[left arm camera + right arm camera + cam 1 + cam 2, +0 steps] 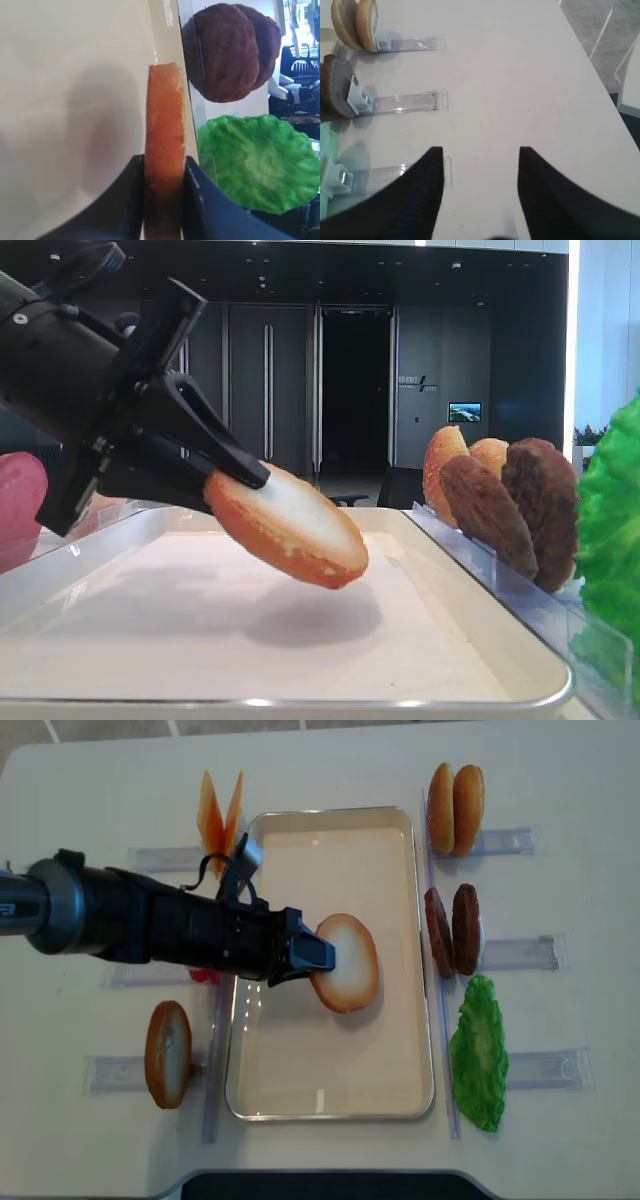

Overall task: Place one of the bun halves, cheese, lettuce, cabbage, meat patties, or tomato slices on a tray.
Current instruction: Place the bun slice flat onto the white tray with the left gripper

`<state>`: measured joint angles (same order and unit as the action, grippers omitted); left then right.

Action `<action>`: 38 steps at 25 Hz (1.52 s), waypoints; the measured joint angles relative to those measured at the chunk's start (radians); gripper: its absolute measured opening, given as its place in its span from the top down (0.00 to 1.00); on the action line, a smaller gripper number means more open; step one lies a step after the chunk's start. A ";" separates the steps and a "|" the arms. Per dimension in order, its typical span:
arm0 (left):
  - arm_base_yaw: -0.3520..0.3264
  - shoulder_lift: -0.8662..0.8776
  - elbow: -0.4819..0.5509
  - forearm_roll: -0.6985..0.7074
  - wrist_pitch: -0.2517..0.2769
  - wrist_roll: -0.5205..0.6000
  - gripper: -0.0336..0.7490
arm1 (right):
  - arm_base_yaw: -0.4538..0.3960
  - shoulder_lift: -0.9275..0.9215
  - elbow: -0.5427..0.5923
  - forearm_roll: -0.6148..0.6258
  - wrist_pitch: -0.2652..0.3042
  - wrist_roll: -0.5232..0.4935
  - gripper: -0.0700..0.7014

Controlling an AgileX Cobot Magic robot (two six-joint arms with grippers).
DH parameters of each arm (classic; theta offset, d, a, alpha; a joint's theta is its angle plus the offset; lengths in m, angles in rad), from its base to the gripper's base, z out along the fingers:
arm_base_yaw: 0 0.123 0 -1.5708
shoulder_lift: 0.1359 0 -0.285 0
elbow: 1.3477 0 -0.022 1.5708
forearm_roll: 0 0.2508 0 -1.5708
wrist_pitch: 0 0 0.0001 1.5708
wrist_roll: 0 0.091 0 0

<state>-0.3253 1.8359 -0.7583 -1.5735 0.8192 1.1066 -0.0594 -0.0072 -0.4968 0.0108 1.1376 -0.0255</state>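
My left gripper is shut on a bun half, gripping its edge between both fingers. The bun half hangs tilted, pale face up, a little above the white tray, casting a shadow on the liner. In the left wrist view the bun half stands edge-on between the jaws, over the tray's right side. My right gripper is open and empty over bare table, right of the holders.
Right of the tray stand two bun halves, two meat patties and lettuce in clear holders. On the left are cheese, another bun half and a tomato slice.
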 joint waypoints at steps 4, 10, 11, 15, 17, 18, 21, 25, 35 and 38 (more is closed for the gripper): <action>-0.011 0.023 -0.007 -0.002 -0.018 0.004 0.75 | 0.000 0.000 0.000 0.000 0.000 0.000 0.44; -0.011 0.023 -0.009 -0.007 -0.046 0.024 0.75 | 0.000 0.000 0.000 0.000 0.000 0.000 0.44; -0.011 0.023 -0.009 -0.007 -0.046 0.015 0.75 | 0.000 0.000 0.000 0.000 0.000 0.000 0.44; -0.011 0.023 -0.009 -0.003 -0.046 -0.021 0.75 | 0.000 0.000 0.000 0.000 0.000 0.000 0.44; -0.011 0.023 -0.009 0.001 -0.046 -0.037 0.75 | 0.000 0.000 0.000 0.000 0.000 0.000 0.44; -0.011 0.023 -0.009 0.004 -0.046 -0.040 0.75 | 0.000 0.000 0.000 0.000 0.000 0.000 0.44; -0.011 0.023 -0.009 0.032 -0.046 -0.046 0.75 | 0.000 0.000 0.000 0.000 0.000 0.000 0.44; -0.011 0.023 -0.009 0.065 -0.046 -0.047 0.75 | 0.000 0.000 0.000 0.000 0.000 0.000 0.44; -0.005 0.023 -0.009 0.103 -0.044 -0.048 0.75 | 0.000 0.000 0.000 0.003 0.000 0.000 0.44; -0.004 0.023 -0.009 0.110 -0.055 -0.050 0.72 | 0.000 0.000 0.000 0.003 0.000 0.000 0.44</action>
<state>-0.3292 1.8585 -0.7673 -1.4637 0.7638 1.0569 -0.0594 -0.0072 -0.4968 0.0139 1.1376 -0.0255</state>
